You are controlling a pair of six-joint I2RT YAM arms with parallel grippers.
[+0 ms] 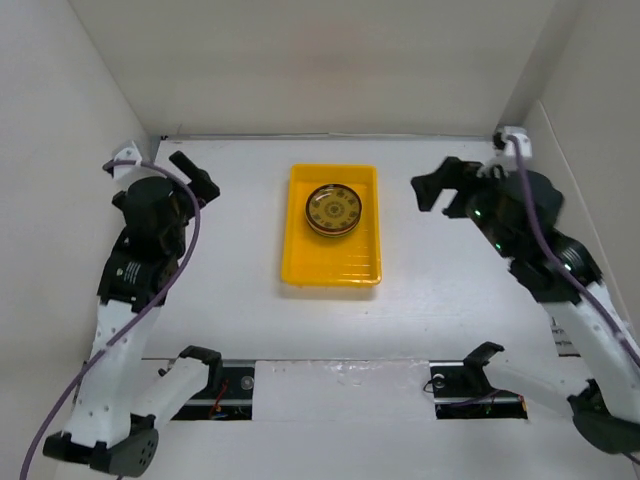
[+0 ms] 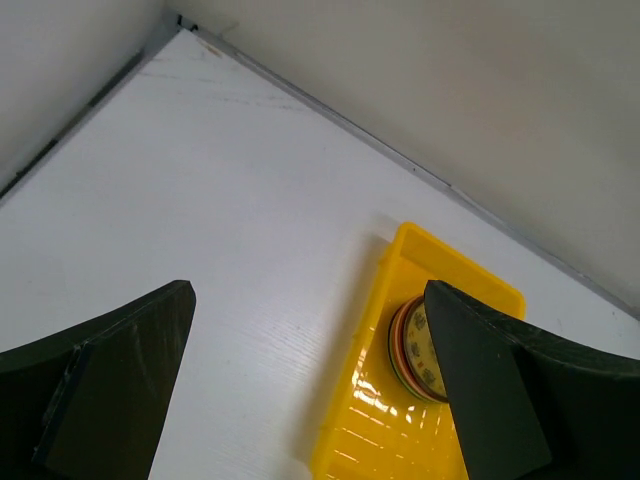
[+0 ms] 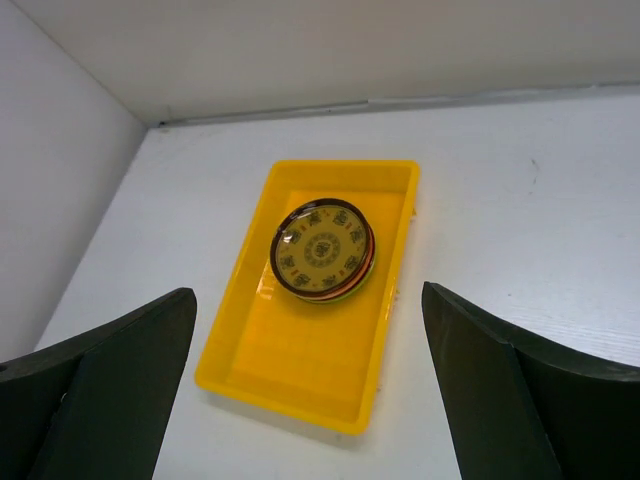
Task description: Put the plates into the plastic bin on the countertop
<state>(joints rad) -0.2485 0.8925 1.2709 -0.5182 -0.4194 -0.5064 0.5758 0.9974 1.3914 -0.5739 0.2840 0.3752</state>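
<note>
**Item:** stack of plates [image 1: 334, 209], 1 pile. The top piece was a dark-rimmed, gold-patterned plate. The number of pieces in the pile could not be told.

**Location:** inside the yellow plastic bin [image 1: 300, 272], in its far half, resting on the floor of the bin. The bin sat mid-countertop [image 1: 240, 215], with its long axis running from the arm bases toward the back wall [image 1: 320, 70]. No plate showed outside the bin in any of the 3 views, so the task looked finished or nearly so.

**Hands:** the left gripper [image 1: 197, 174] had its 2 fingers spread wide and held nothing. The right gripper [image 1: 433, 186] was likewise spread and empty. The bin lay between them, to the right of the left gripper and to the left of the right one. The right gripper stood somewhat nearer the stack.

**Views:** the right wrist camera took in the whole bin and showed orange and lime-green rims under the top plate. The left wrist camera caught only part of the bin, with the stack half hidden behind its own finger. Only the top camera showed both arms.
</note>
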